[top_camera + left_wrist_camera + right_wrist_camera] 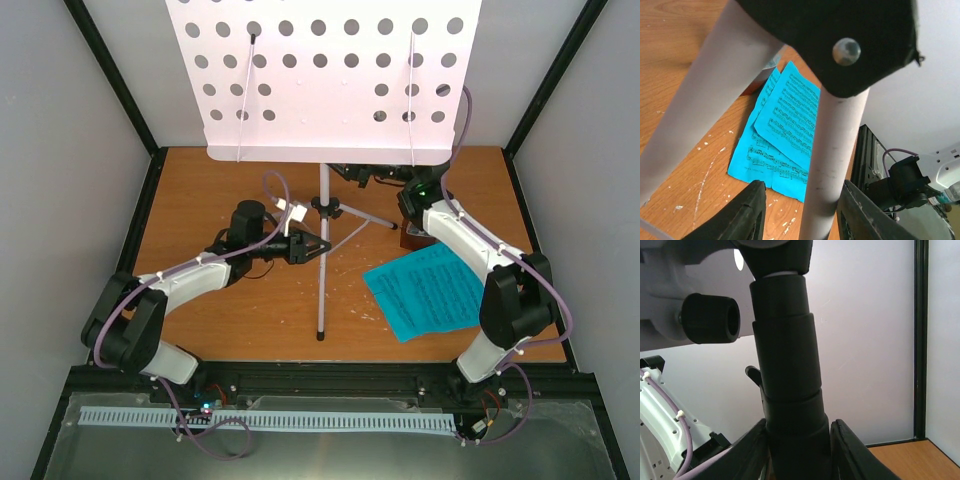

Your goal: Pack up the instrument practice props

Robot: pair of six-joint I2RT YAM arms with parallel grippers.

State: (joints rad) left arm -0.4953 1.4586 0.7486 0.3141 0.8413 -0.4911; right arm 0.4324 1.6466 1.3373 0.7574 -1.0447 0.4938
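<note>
From the left of the silvery tripod music stand (322, 215) the left arm reaches in, and the left end effector (311, 246) is at the low part of the stand, just below the black hub (850, 40) where the legs meet. In the left wrist view its fingers (742, 217) are on the two sides of one silvery leg (827, 170). One finger touches or almost touches the tube and the other is apart from it with a clear gap, so the jaws are half wide around the leg and do not clamp it. The stand is upright about in the middle of the wooden worktop (220, 320), with its perforated desk (325, 75) high over the back part. To the right of the stand's legs the cyan sheet-music pages (430, 290) lie flat on the worktop, two sheets overlapping, apart from the legs. Behind the pages, right of the stand's pole, is the brown metronome (409, 241); the right arm hides most of it. The right arm comes from the right of the stand and goes under the desk. The right end effector (800, 426) is at the top of the pole, its fingers (852, 455) close on both sides of the black collar (787, 365); I cannot tell if they press on it.
</note>
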